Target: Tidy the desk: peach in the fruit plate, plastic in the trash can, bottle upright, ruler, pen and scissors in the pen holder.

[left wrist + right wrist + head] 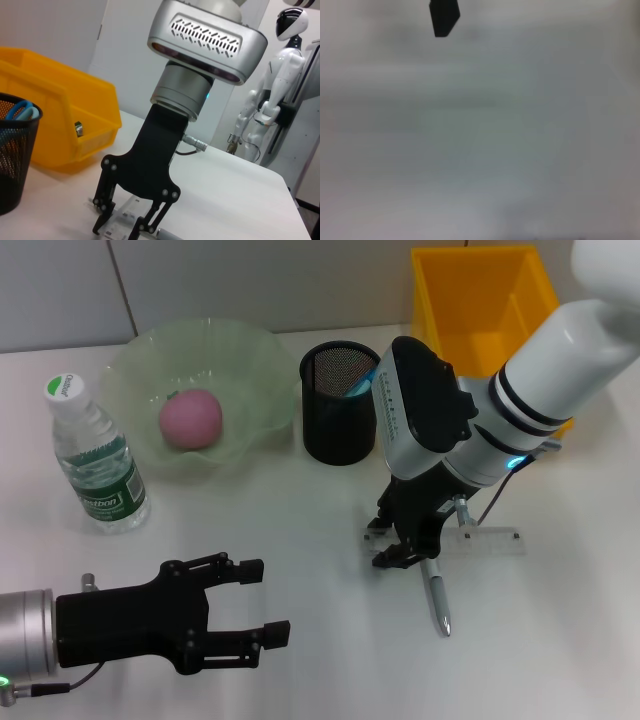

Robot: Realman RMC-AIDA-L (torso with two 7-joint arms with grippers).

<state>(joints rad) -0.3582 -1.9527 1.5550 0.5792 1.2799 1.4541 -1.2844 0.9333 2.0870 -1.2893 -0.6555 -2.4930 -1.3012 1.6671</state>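
A: Which step is this?
B: Ruler or pen, I judge; the right gripper (398, 545) stands low over the clear ruler (490, 540) with jaws apart, gripping nothing; the pen (437, 602) lies just beside.
A: Next?
B: Close, lift, carry to the pen holder (338, 403); the left gripper (250, 630) idles open above the white desk (300, 520).

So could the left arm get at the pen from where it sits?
Probably not easily. The left hand hovers open near the table's front, while the pen lies across under the right hand, which is down over the ruler and crowds the approach.
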